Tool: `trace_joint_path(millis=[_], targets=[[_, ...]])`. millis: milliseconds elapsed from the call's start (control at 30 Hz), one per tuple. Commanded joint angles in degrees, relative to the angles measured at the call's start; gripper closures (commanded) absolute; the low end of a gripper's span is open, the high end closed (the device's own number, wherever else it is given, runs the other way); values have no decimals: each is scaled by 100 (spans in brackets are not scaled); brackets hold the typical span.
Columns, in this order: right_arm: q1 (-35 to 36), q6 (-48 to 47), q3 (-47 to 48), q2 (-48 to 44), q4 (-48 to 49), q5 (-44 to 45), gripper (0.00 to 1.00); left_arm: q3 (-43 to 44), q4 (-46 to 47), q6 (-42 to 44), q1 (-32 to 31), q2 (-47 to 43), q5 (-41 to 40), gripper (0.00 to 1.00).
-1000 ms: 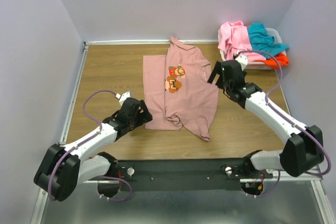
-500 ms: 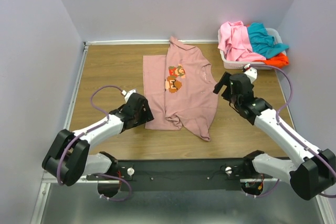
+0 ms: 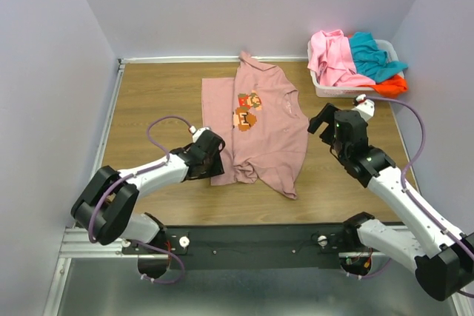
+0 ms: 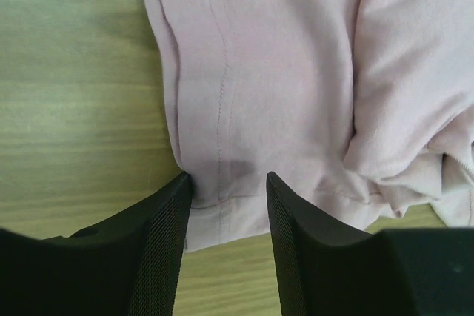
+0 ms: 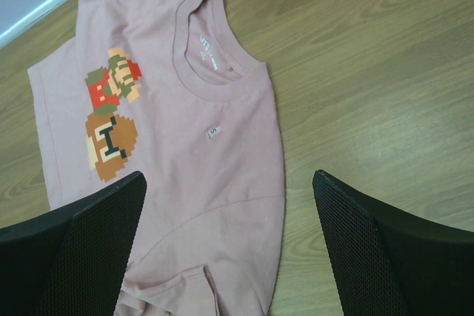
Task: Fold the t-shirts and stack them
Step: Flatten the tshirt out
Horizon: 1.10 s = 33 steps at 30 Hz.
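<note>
The mauve-pink t-shirt [image 3: 263, 127] with a pixel-figure print lies partly folded in the middle of the table, its lower part rumpled. My left gripper [image 3: 215, 159] is low at its near-left hem corner. In the left wrist view its jaws [image 4: 229, 179] stand open on either side of the hem [image 4: 222, 205], not closed on it. My right gripper [image 3: 320, 120] is wide open and empty, hovering over the shirt's right edge [image 5: 278, 183]. Bright pink [image 3: 329, 53], teal [image 3: 368, 53] and orange-red [image 3: 390, 85] t-shirts are heaped in the basket.
The white plastic basket [image 3: 333, 92] stands at the back right corner. Bare wood table [image 3: 155, 101] lies left of the shirt, and more [image 3: 348, 190] to its near right. Purple walls close in the back and both sides.
My left gripper has slid right along the table to the shirt's near-left hem corner. My right gripper has drawn back to the right and nearer, still open.
</note>
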Motion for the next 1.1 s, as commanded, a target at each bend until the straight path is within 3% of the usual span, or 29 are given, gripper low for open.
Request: trace_joint_path(millis=[0, 233, 500, 600, 633, 667, 900, 1067], targets=[[3, -40, -138, -130, 31, 221, 0, -190, -1080, -365, -152, -44, -110, 46], [3, -84, -147, -34, 22, 107, 0, -163, -1642, -647, -302, -396, -330, 46], [-5, -128, -138, 186, 22, -51, 0, 65, -1081, -462, -417, 209, -207, 46], [3, -128, -208, 116, 13, -200, 0, 171, -1001, -383, -451, 439, -163, 63], [3, -128, -234, 81, 13, -323, 0, 162, -958, -374, -469, 439, -154, 89], [3, -119, -278, 46, -4, -385, 0, 153, -940, -383, -478, 352, -163, 100], [196, -443, -498, 317, -768, -2089, 1, 205, -1167, -506, -250, -685, -1014, 100], [1890, -199, -674, 703, -1357, -1564, 2, 223, -1291, -269, 417, -1291, -1341, 100]])
